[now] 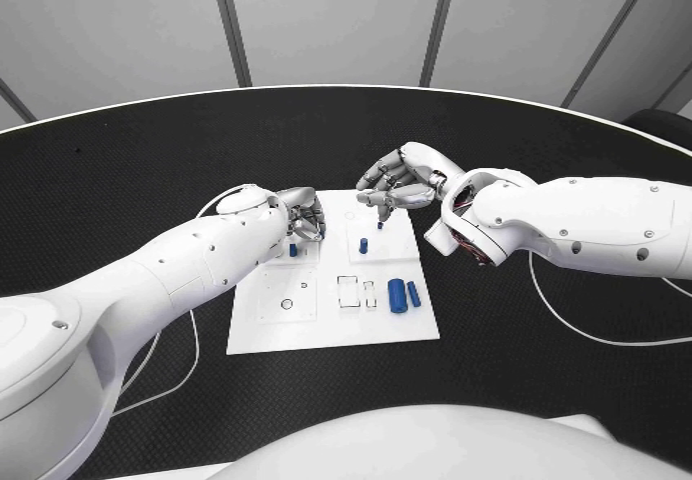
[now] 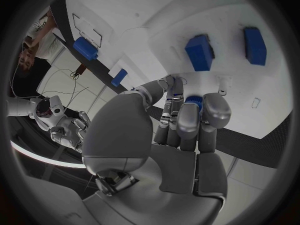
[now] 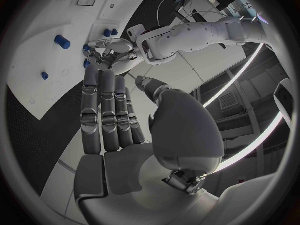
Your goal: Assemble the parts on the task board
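Observation:
The white task board [image 1: 325, 325] lies mid-table. My left hand [image 1: 299, 213] hovers over its far left part, and its fingertips [image 2: 189, 116] close round a blue ribbed cylinder [image 2: 194, 101], which shows below the hand as a blue part [image 1: 293, 250]. My right hand [image 1: 400, 182] hangs over the board's far right corner with fingers [image 3: 107, 105] stretched out, thumb [image 3: 147, 84] apart, nothing in it. A small blue part [image 1: 365, 243] stands below it. Two blue cylinders [image 1: 397, 295] [image 1: 414, 293] lie at the board's right edge.
Two blue blocks [image 2: 200, 52] [image 2: 255, 45] sit in the board just beyond my left fingers. White cables [image 1: 577, 320] trail over the black table [image 1: 144, 160] beside both arms. My left hand [image 3: 112, 55] appears beyond my right fingers.

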`<state>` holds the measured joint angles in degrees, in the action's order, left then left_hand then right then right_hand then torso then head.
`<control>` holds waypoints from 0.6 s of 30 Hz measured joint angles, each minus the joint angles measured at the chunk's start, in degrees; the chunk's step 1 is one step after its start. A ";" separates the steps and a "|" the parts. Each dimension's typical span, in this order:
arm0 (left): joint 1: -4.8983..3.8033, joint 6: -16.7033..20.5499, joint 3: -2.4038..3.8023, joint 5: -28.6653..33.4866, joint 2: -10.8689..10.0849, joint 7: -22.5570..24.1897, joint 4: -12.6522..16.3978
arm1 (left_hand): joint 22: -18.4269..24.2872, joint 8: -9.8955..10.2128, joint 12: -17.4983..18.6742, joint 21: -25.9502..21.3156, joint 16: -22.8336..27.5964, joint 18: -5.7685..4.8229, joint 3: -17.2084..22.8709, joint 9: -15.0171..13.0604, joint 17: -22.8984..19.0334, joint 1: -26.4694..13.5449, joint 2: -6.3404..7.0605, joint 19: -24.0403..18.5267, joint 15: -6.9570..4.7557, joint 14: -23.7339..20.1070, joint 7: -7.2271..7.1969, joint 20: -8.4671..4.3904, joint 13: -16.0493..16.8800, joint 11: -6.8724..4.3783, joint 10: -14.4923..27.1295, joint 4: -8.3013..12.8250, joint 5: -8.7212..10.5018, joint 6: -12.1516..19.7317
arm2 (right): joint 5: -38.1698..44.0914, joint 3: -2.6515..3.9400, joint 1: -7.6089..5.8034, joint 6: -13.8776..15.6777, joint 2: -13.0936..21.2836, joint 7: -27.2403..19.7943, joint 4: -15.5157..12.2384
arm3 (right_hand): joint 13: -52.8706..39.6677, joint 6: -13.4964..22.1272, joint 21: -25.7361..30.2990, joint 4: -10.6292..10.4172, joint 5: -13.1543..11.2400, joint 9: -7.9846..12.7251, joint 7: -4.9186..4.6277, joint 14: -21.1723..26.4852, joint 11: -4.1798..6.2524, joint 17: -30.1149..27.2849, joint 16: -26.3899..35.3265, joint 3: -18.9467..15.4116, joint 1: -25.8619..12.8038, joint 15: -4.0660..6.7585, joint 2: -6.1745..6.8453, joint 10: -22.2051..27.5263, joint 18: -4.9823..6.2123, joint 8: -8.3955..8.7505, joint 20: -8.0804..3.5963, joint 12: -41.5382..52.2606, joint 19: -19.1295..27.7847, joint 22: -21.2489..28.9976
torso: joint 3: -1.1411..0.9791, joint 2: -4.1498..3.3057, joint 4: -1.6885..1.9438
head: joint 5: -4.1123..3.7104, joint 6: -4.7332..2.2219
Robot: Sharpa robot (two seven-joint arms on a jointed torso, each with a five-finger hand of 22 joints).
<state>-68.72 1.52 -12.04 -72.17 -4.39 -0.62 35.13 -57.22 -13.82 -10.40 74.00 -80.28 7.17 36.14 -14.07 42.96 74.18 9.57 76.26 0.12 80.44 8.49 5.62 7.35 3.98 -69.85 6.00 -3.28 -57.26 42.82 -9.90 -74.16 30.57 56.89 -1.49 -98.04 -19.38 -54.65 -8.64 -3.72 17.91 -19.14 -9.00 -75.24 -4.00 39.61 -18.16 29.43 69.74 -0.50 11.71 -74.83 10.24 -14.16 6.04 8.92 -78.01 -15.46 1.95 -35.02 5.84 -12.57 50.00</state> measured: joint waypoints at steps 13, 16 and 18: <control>0.03 1.63 0.00 1.46 -0.18 1.37 0.37 | -0.63 -0.22 0.02 0.40 0.00 0.00 -0.17 -0.20 -0.16 -0.57 -1.10 0.30 -0.21 0.22 -0.20 -0.30 0.31 -0.32 -0.27 -0.81 0.00 -0.62 | 0.00 0.00 0.00 -0.06 -0.14 0.00 0.17 | 0.01 0.00 0.00 0.00 0.00 0.00 0.00 0.00 0.00 -0.01 0.00 0.00 0.00 0.00 0.00 0.00 0.00 0.00 0.00 0.00 0.00 0.00 | 0.04 0.04 0.07 | 0.27 0.00; 0.05 1.79 0.00 1.55 -0.18 1.30 0.17 | -0.73 -0.22 0.02 0.40 0.00 0.00 -0.17 -0.27 -0.29 -0.57 -1.09 0.30 -0.42 0.01 -0.20 -0.30 0.33 -0.32 -0.27 -0.80 0.00 -0.62 | 0.00 0.00 0.00 -0.07 -0.17 0.00 0.19 | 0.01 0.00 0.00 0.00 0.00 0.00 0.00 0.00 0.00 -0.01 0.00 0.00 0.00 0.00 0.00 0.00 0.00 0.00 0.00 0.00 0.00 0.03 | 0.04 0.04 0.05 | 0.31 0.00; 0.06 1.98 0.00 1.58 -0.20 1.27 0.04 | -0.73 -0.22 0.02 0.40 0.00 0.00 -0.17 -0.30 -0.60 -0.56 -1.09 0.30 -0.42 0.01 -0.33 -0.30 0.38 -0.32 -0.27 -0.80 0.00 -0.75 | 0.00 0.00 0.00 -0.06 -0.19 0.00 0.20 | 0.01 0.00 0.00 0.00 0.00 0.01 0.00 0.00 0.00 -0.01 0.00 0.00 0.00 0.00 0.00 0.00 0.00 0.00 0.00 0.00 0.00 0.05 | 0.04 0.04 0.04 | 0.35 0.00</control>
<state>-68.66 3.50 -12.04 -70.59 -4.58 0.66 35.17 -57.96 -14.04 -10.38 74.40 -80.28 7.17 35.97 -14.37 42.36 73.61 8.48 76.56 -0.30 80.46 8.16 5.32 7.73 3.66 -70.12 5.19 -3.28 -58.01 42.82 -9.90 -74.16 30.51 56.70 -1.50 -97.83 -19.37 -54.65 -8.64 -3.72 17.91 -19.14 -9.00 -75.24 -4.00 39.60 -18.16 29.43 69.74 -0.50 11.71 -74.83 10.24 -14.16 6.04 8.92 -78.01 -15.41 1.99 -34.97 5.88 -12.22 50.00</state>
